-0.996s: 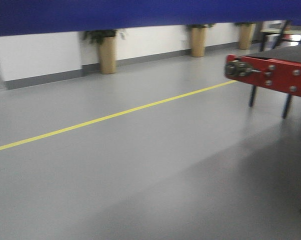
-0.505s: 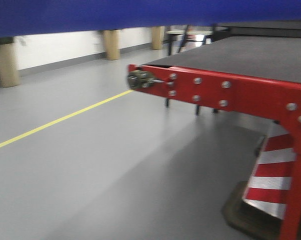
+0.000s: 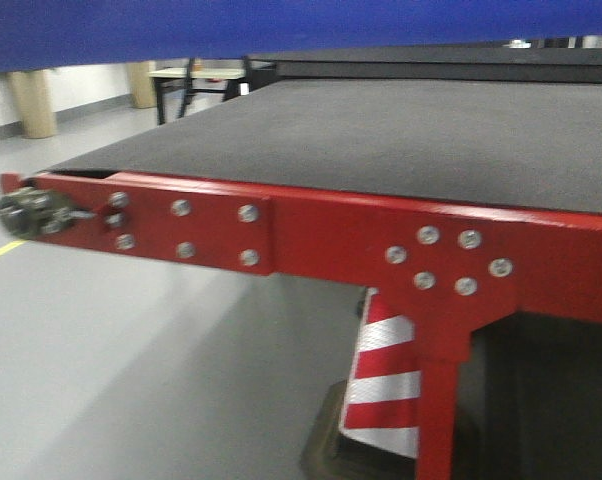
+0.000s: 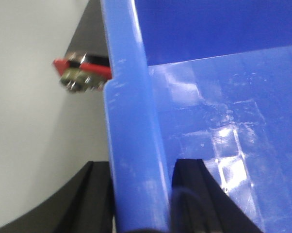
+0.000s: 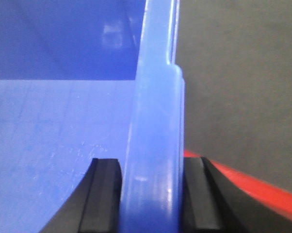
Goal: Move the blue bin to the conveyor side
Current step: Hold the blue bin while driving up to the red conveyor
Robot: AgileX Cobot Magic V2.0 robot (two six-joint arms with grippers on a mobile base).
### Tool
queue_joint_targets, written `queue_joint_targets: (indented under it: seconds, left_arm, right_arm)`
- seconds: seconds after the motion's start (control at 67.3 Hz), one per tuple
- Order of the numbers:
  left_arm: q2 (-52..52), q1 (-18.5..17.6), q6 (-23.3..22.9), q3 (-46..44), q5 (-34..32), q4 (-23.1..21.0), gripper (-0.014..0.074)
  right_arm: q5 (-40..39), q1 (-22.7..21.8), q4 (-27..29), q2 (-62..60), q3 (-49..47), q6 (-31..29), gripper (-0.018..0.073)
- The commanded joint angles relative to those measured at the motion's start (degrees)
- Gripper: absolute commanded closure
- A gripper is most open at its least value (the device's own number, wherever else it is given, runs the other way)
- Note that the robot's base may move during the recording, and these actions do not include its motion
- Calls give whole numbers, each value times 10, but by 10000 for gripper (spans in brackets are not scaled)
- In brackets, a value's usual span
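Close at the wrists, the left gripper (image 4: 142, 194) and the right gripper (image 5: 150, 194) each clamp the rim (image 4: 131, 121) of the blue bin (image 4: 223, 145), held aloft. Beyond lies the conveyor belt (image 3: 381, 130) behind its red frame (image 3: 311, 238), so arrival seems near; setting down and release remain.

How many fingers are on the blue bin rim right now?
4. Two fingers of the left gripper straddle the blue bin rim, one inside, one outside; two of the right gripper do likewise on their side.
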Motion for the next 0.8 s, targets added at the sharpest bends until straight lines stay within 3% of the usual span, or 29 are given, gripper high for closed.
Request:
queue_joint_targets:
  seconds: [0.0,0.223,0.788]
  left_arm:
    - [-10,1,9,-10,-38,69,604]
    - [-10,1,9,-10,-38,90,604]
    - [-10,1,9,-10,-38,92,604]
  right_arm:
    - [-63,-4,-35,-11,-9,-10,631]
    - [-63,-4,-35,-11,-9,-10,631]
    - [-62,-4,-35,-11,-9,-10,631]
